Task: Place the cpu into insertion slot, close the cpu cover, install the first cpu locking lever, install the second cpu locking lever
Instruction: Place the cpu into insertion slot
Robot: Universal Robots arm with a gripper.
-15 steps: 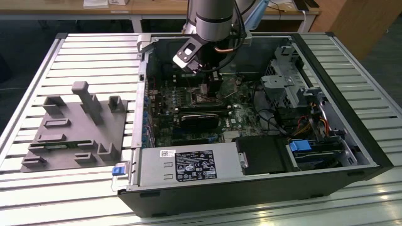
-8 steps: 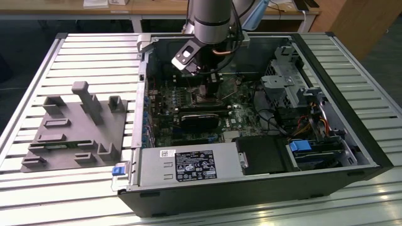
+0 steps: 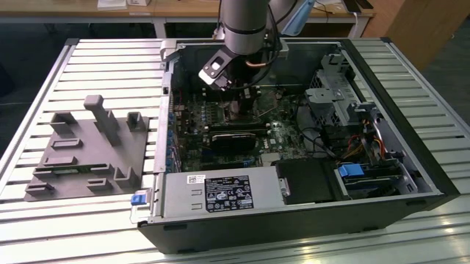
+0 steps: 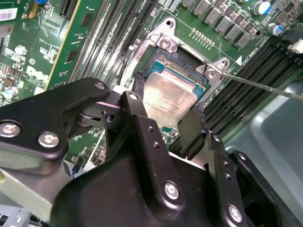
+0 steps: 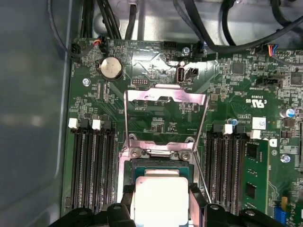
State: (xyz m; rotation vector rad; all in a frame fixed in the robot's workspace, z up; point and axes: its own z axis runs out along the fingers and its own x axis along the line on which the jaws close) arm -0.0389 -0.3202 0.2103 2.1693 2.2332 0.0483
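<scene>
Closest in, our gripper (image 4: 169,97) is clenched on the cpu (image 4: 173,92). Its two black fingers (image 4: 138,87) press against opposite edges of the pale metal top, and both wrist views show the chip held flat between them. The cpu sits directly over the insertion slot (image 5: 163,163). The slot's dark rim shows just past the fingertips, but we cannot tell whether the chip is fully seated or still a touch above the contacts. Just beyond the slot, ahead of the tool, is a silver hinge bracket (image 5: 161,150) with screws. Past that bracket the cpu cover (image 5: 165,97) stands swung open, and the green motherboard (image 5: 156,123) shows through its central cut-out. In the second wrist view a thin metal lever rod (image 4: 265,87) runs outward from one corner of the socket, unlatched and clear of the fingers. Black memory slots (image 5: 92,165) flank the tool on both sides. Farther ahead we see a coin cell battery (image 5: 110,68). In the exterior view the arm (image 3: 246,27) reaches down into the open computer case (image 3: 294,225). A grey fixture block (image 3: 88,148) lies outside the case on the slatted table (image 3: 44,82), well apart from the tool.
</scene>
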